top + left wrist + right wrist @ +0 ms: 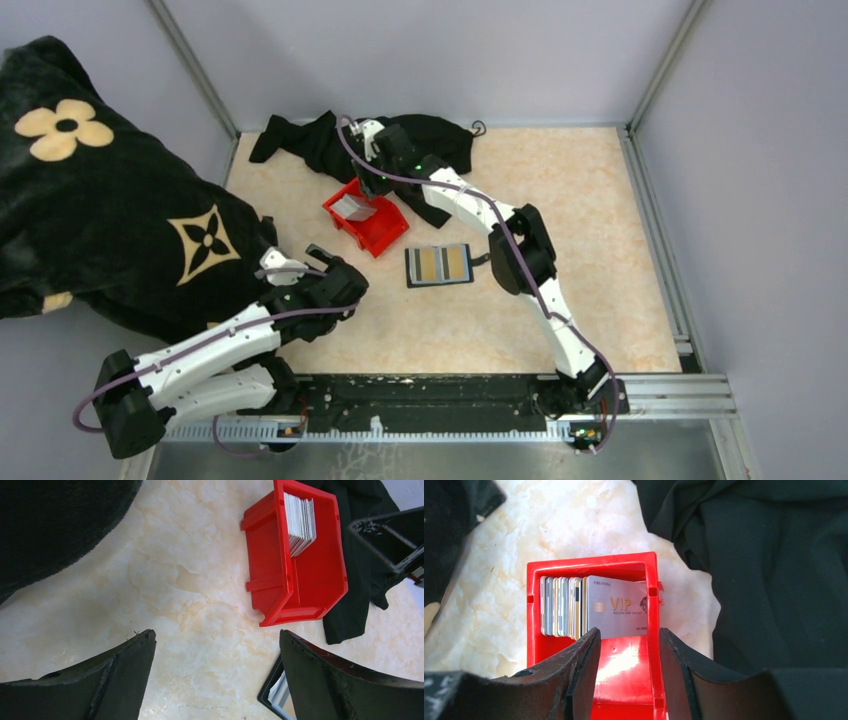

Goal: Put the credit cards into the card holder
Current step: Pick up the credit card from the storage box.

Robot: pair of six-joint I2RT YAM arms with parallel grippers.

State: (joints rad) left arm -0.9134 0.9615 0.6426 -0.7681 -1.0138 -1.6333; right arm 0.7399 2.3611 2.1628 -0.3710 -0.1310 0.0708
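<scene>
Gold "VIP" on frontmost credit card (616, 612) (in red bin (534, 625))

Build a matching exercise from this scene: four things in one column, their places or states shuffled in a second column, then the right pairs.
Things
1. credit cards
2. card holder
3. left gripper
4. right gripper

Places or states
a. lying open on the table
b. fingers apart, over the red bin
c. standing on edge inside the red bin
d. fingers wide open, over the table

Pairs: 1-c, 2-a, 3-d, 4-b
</scene>
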